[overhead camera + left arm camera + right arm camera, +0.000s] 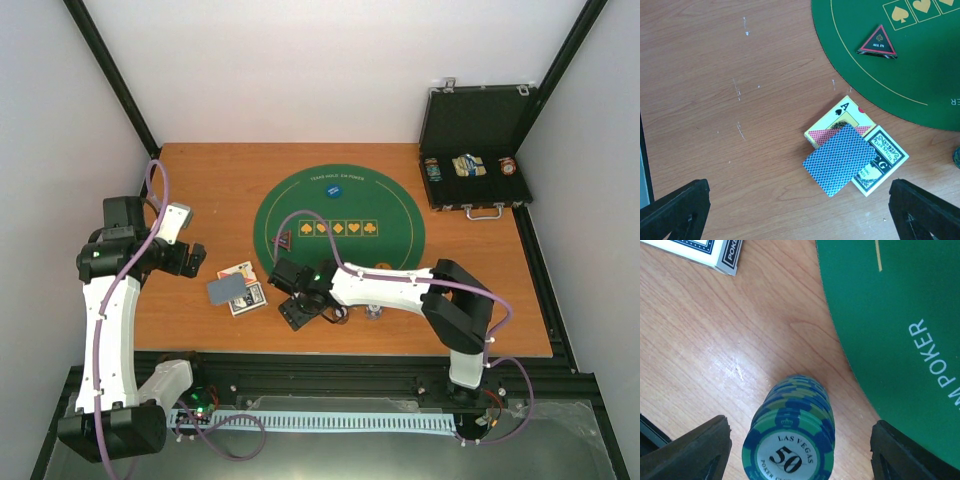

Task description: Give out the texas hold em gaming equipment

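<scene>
One chip stack [788, 450], lower centre of the right wrist frame, upright on table [705, 340] just beside green mat [900, 315]. Right fingers [695, 452] released, straddling it, touching neither side; frame-left finger nearer. Risk: that finger lands first, shoves stack, chips shear or topple. Left fingers [675, 212] spread, empty; cards [840, 159] mid-frame, untouched.

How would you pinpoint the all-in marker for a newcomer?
Find the round green mat on the wooden table. Near its left edge, beside the row of yellow suit symbols, lies the marker. It is the only triangle: black, red-bordered, lettered ALL IN.
</scene>
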Available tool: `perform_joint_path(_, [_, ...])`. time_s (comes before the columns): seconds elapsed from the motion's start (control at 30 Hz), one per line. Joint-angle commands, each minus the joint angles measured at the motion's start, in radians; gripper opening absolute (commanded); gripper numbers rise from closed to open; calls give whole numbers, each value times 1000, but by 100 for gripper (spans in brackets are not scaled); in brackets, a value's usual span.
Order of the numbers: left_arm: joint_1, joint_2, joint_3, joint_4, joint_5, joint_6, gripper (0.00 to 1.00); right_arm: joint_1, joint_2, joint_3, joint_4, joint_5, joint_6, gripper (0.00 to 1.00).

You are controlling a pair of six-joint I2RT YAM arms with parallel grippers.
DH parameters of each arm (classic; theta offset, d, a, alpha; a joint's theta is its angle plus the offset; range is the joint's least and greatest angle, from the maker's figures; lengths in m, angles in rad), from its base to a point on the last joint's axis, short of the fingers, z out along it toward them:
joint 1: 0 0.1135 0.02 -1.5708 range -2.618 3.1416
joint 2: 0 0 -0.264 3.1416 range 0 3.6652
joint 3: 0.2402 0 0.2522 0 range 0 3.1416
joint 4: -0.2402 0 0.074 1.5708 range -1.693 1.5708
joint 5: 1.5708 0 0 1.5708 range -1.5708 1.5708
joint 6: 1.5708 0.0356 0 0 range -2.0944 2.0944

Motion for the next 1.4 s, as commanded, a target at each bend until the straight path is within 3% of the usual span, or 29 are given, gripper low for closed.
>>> perform_joint_path(0.0, [7, -21, 7, 15, -6, 3, 100, 11, 30, 27, 15, -4, 5, 74])
perform_joint_path(0.3, [7, -27, 9, 15, -8, 7, 100, 12, 27, 20, 19, 9, 10, 55])
perform_joint_path(0.57, [8, -28, 4, 12, -2, 5, 100, 12, 11, 28, 5, 13, 5, 54])
perform_joint_path(0.73, [7, -27, 4, 8, -1, 9, 100, 12, 8, 31, 2, 6, 5, 43])
perform_joint_path(1.03, [8, -26, -4, 3, 10, 9, 100, 14, 2, 50, -23, 19, -6, 43])
perform_joint_path(1.13, [9, -26, -1, 3, 9, 9, 100, 18, 2, 56, -29, 14, -13, 50])
perform_joint_path(1.37, [8, -24, 7, 0, 12, 10, 100, 21, 3, 56, -32, 20, -10, 50])
